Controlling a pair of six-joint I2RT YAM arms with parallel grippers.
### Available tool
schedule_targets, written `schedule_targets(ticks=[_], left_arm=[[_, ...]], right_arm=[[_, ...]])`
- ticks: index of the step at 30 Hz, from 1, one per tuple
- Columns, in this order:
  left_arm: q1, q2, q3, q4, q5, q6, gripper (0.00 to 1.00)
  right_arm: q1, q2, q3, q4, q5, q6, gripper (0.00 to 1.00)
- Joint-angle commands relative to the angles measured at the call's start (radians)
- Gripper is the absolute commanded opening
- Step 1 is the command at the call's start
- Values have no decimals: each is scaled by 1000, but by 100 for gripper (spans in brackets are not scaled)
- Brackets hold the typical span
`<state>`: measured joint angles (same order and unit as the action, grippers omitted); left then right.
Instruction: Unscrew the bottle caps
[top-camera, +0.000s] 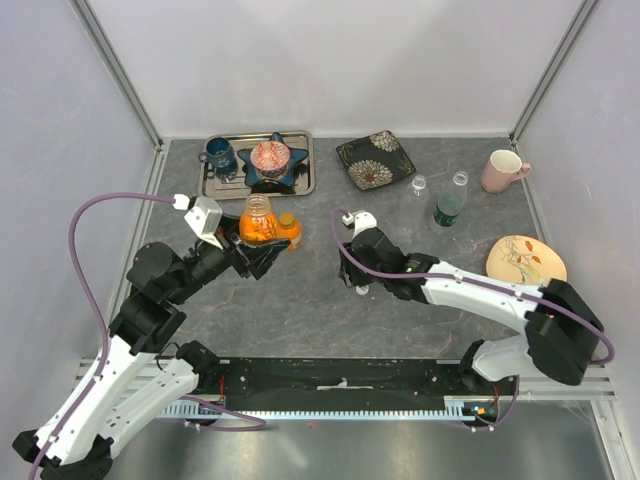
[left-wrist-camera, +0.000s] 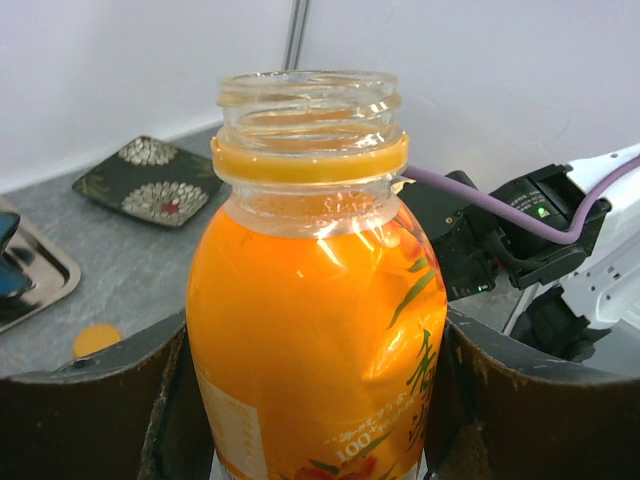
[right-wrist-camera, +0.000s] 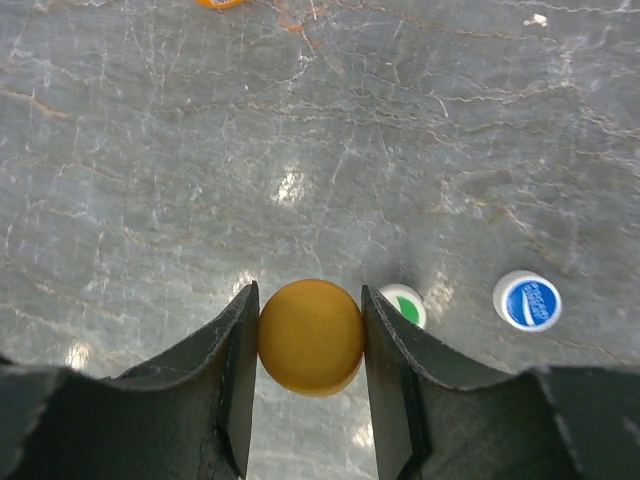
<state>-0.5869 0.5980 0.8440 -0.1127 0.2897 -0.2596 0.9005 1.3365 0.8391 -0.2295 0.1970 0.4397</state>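
Right claw (right-wrist-camera: 310, 338) fingers sit closest, parted only narrowly and pinching an orange cap (right-wrist-camera: 311, 350) by its sides, low over the desk (right-wrist-camera: 300, 120); whether the cap touches the surface I cannot tell. Just beside one finger lies a green-and-white cap (right-wrist-camera: 404, 303), half hidden, and a blue-and-white cap (right-wrist-camera: 527, 300) lies beyond it. Left claw (left-wrist-camera: 312, 360) squeezes the body of an upright orange bottle (left-wrist-camera: 300, 290), whose mouth is uncapped. Behind it an orange disc (left-wrist-camera: 97, 339), the second cap, still sits on another orange bottle.
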Motion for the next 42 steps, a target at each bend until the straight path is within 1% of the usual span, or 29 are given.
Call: schedule_targets(ticks=[1,8,13,14,16,17,19,20,22,23,26,28,31,32,34,35,37,38,40,41,42], left_arm=[[-2,-38,-29,-47,-49,54,53],[-2,-55,-59,-64,-40,45,53],[-4,-61,-74,-67,-41,46,53],[-2,-63,-75,-67,-44,46,53],[-2,-63,-77,-68,-46,49,53],[-2,-61,-77,-68,-46,49,53],[-2,-58,-77,-68,-46,51,53],[-4,-56,-77,-70,-44,51,53],[-2,-53,-79,-70,-41,51,53],[-4,-52,-80,-70,-40,51,53],[-2,-53,-85,-70,-38,49,53],[-2,-55,-88,-71,-38,48,53],[-4,-52,-86,-70,-37,49,54],[-2,-47,-85,-70,-37,49,54],[-2,-37,-79,-67,-32,53,55],[-4,-21,-74,-65,-21,53,56],[-2,-4,-68,-56,-11,54,57],[-2,14,-65,-45,12,54,57],[-2,45,-50,-38,51,54,57],[-2,60,-43,-30,115,54,57],[-2,94,-39,-21,158,54,57]], right_arm=[[9,79,0,170,-7,65,0],[25,275,-5,222,-25,108,0],[31,326,-6,220,-11,117,0],[32,329,-8,220,-7,119,4],[34,331,-8,216,-5,119,14],[37,328,-9,213,-4,120,28],[38,320,-12,205,1,122,41],[40,311,-14,203,4,123,52],[47,294,-17,193,21,126,60],[49,276,-18,188,25,125,67],[55,238,-11,171,32,125,77],[58,204,0,148,48,125,79],[58,89,58,87,116,122,81],[58,22,119,70,140,114,81],[58,-55,201,9,186,82,82],[57,-69,294,-16,243,73,83],[57,-80,392,-108,295,54,83],[57,-82,476,-135,323,44,83],[57,-89,549,-172,309,27,84],[57,-95,561,-174,288,16,84],[57,-103,568,-159,218,16,84]])
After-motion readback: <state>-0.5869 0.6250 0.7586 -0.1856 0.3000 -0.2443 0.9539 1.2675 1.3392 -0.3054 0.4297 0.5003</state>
